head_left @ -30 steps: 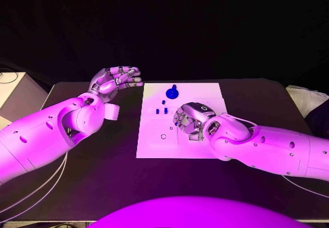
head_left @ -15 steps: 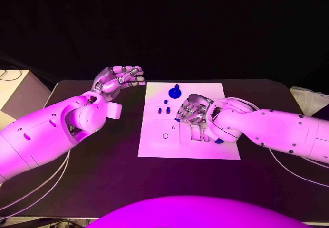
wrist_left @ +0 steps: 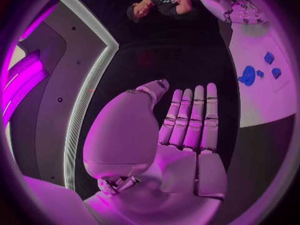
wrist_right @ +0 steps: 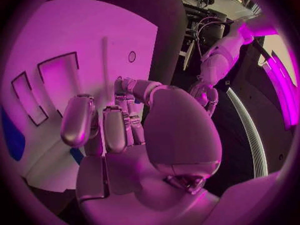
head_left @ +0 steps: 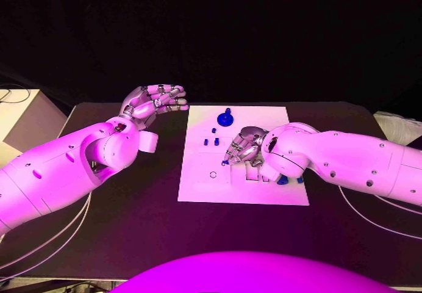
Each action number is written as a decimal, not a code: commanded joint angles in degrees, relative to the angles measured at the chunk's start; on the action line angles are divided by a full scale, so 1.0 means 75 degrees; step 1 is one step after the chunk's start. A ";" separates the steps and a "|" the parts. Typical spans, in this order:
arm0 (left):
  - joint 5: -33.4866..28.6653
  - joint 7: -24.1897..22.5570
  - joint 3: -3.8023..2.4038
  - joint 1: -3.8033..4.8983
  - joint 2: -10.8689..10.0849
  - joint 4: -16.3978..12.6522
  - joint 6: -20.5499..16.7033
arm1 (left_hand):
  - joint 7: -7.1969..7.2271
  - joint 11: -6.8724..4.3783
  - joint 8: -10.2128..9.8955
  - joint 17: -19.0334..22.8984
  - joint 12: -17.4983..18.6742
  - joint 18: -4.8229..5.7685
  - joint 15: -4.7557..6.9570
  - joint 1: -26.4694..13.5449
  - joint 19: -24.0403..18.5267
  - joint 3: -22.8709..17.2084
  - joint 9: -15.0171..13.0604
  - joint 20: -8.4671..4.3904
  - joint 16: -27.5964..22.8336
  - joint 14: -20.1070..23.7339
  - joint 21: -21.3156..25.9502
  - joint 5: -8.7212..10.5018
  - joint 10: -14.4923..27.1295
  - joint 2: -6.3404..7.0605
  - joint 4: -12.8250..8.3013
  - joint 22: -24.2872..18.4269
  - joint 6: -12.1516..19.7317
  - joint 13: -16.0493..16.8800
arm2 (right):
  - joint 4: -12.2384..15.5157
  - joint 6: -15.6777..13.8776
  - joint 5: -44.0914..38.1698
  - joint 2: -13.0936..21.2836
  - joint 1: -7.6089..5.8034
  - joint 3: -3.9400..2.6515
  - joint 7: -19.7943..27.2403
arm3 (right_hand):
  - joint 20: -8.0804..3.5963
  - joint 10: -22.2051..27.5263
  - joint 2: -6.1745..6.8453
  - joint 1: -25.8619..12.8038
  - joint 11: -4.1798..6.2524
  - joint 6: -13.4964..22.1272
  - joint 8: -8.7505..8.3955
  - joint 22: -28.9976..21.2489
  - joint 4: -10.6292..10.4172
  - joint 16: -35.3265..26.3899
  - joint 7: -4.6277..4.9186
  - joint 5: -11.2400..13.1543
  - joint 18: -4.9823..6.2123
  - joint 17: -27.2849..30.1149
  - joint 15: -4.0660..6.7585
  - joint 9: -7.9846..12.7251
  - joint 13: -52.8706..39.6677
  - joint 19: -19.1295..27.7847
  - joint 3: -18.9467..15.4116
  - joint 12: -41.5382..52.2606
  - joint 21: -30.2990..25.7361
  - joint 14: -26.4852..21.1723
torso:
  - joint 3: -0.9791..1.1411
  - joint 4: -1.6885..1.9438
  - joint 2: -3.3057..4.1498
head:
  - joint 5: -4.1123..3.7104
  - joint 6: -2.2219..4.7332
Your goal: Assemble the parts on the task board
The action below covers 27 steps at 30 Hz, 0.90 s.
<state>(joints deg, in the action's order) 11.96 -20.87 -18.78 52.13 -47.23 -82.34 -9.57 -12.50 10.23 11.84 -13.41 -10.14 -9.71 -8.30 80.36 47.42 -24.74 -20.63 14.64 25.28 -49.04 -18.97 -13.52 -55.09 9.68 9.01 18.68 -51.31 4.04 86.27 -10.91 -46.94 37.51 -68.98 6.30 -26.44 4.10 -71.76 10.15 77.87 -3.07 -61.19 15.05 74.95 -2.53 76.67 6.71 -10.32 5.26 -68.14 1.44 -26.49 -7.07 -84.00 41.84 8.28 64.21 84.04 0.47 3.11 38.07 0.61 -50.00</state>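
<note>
The white task board (head_left: 202,183) lies mid-table, and also shows in the wrist views (wrist_left: 262,105) (wrist_right: 75,35). A large blue knob (head_left: 225,118) (wrist_left: 248,76) stands near its far edge, with three small blue pegs (head_left: 210,141) (wrist_left: 272,65) just nearer. My right hand (head_left: 246,149) (wrist_right: 106,130) hovers low over the board's middle, palm down, fingers curled around a small blue part (head_left: 226,162) (wrist_right: 76,155). More blue parts (head_left: 283,180) peek out beside the right forearm. My left hand (head_left: 154,101) (wrist_left: 184,130) is raised off the board's far left corner, empty, fingers extended.
The board has a small round hole (head_left: 213,174) (wrist_right: 132,56) and rectangular slots (wrist_right: 59,77) near the right hand. A pale box (head_left: 17,116) stands off the table's left edge. Bare black tabletop (head_left: 132,207) lies in front.
The right forearm has swung toward the far right, uncovering blue parts on the board's right side. Its hand turned over the middle of the board. The left hand stayed raised.
</note>
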 commanded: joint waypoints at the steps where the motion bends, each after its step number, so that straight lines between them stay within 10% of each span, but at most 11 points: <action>1: -0.0024 -0.0006 -0.0005 -0.0006 0.0018 -0.0004 0.0127 | -0.0024 0.0008 0.0038 -0.0007 -0.0035 -0.0086 0.0003 0.0061 0.0055 0.0044 0.0007 -0.0024 -0.0013 0.0035 0.0038 0.0004 0.0065 0.0008 -0.0018 -0.0007 0.0044 0.0009 | -0.0016 0.0292 0.0120 -0.0054 -0.0026 -0.0003 -0.0422 | -0.0067 -0.0060 -0.0040 -0.0023 0.0010 0.0043 0.0034 0.0021 0.0019 -0.0025 0.0032 -0.0033 -0.0065 0.0006 0.0048 -0.0001 -0.0006 -0.0097 0.0025 -0.0044 -0.0046 0.0235 | 0.0003 0.0005 -0.0001 | -0.0013 0.0001; 27: -0.0024 0.0013 -0.0003 -0.0006 0.0021 0.0003 0.0129 | -0.0034 0.0017 0.0037 -0.0014 -0.0033 -0.0083 -0.0005 0.0080 0.0065 0.0057 0.0012 -0.0023 -0.0021 0.0057 0.0059 0.0007 0.0093 0.0007 -0.0017 -0.0022 0.0057 0.0005 | -0.0013 -0.0012 -0.1212 -0.0251 -0.0088 0.0028 -0.0809 | -0.0065 -0.0061 -0.0035 -0.0041 0.0009 0.0051 0.0042 0.0024 0.0044 -0.0024 0.0034 -0.0057 -0.0065 0.0006 0.0046 -0.0016 -0.0014 -0.0096 0.0019 -0.0051 -0.0047 0.0235 | 0.0004 -0.0002 -0.0003 | -0.0039 0.0001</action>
<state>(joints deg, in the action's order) 11.96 -20.52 -18.77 52.13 -47.17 -82.27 -9.52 -12.71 10.44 11.84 -13.46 -10.14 -9.72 -8.30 80.36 47.62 -24.58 -20.58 14.44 25.28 -49.04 -18.74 -13.52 -54.87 9.68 8.85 18.56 -51.10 4.04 86.18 -10.65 -53.47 35.74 -69.61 6.50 -31.82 4.10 -71.76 10.18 77.88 -3.07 -60.89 15.29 74.93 -2.53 76.67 6.63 -10.56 5.27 -68.15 1.44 -26.52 -7.13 -84.00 41.82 7.81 64.22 84.04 0.51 3.11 38.08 0.36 -50.00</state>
